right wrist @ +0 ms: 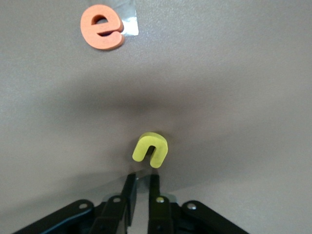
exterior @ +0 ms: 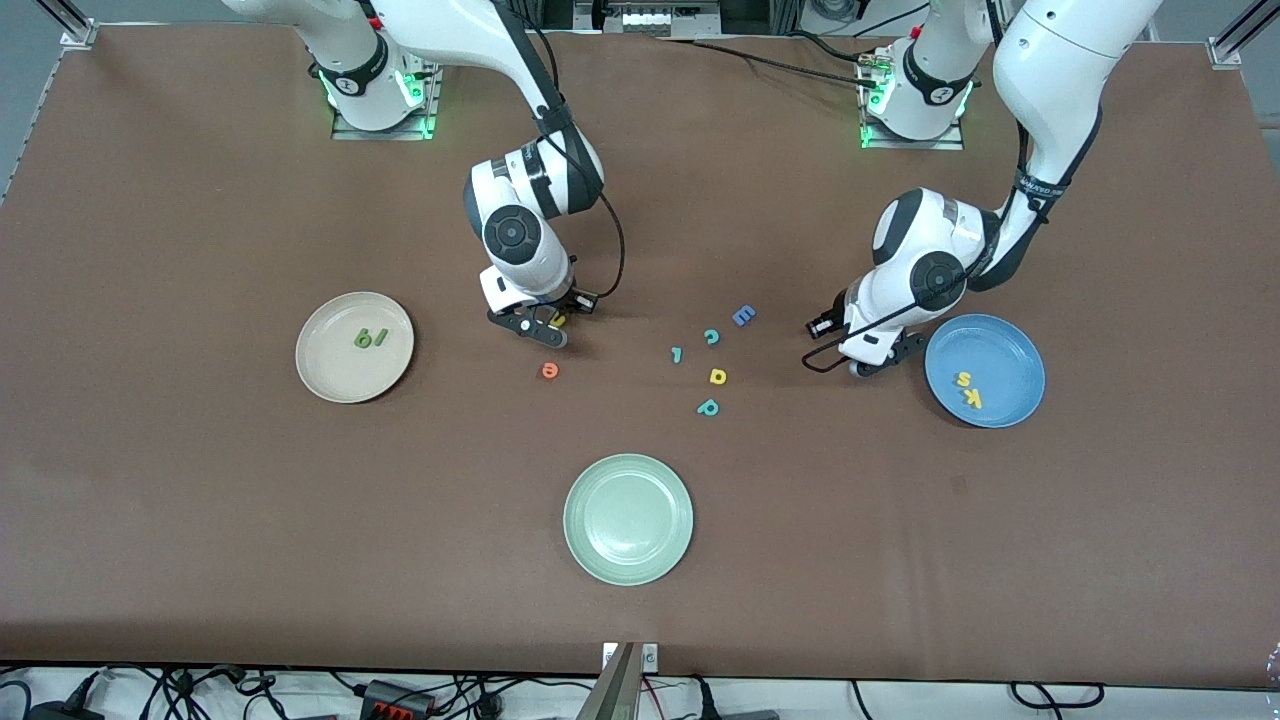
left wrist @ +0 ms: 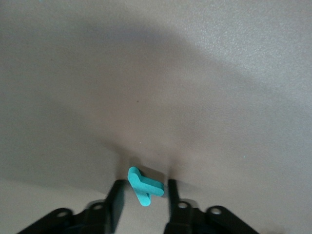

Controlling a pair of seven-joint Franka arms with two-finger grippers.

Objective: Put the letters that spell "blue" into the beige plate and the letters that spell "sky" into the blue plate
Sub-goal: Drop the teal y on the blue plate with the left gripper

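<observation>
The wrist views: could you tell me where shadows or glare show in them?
Left wrist view: broad soft shadow across the table, darker around the teal y between the fingers. Right wrist view: dark shadow band above the yellow u; a shiny patch glares beside the orange e.

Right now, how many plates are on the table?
3: beige plate toward the right arm's end, blue plate toward the left arm's end, green plate nearest the front camera. None seems hidden.
</observation>
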